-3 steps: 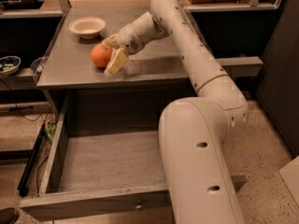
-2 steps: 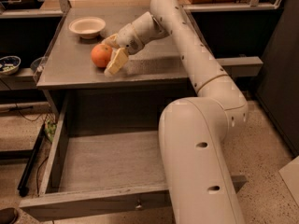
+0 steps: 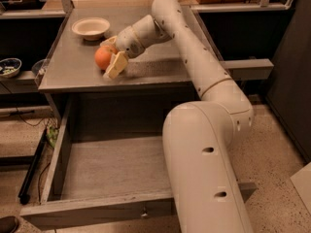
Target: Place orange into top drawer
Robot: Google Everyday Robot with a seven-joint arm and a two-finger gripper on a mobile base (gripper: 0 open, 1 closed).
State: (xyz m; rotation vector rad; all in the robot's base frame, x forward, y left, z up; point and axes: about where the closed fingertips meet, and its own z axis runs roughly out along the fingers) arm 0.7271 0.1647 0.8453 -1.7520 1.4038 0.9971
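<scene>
Currently the gripper is open around the orange on the tabletop, upper left - the open top drawer sits directly below in frame.

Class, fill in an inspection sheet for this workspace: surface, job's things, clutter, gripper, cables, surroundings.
Surface: grey tabletop, flat, carrying a fruit and a bowl.
Job's things: orange on the tabletop, front left; top drawer pulled open below, nothing seen inside.
Clutter: cream bowl at the back left, apart from the orange.
Gripper: gripper at the orange, jaws either side, still open.
Cables: black cable or strap on the floor left of the drawer.
Surroundings: small dish on a low shelf, far left; speckled floor.
</scene>
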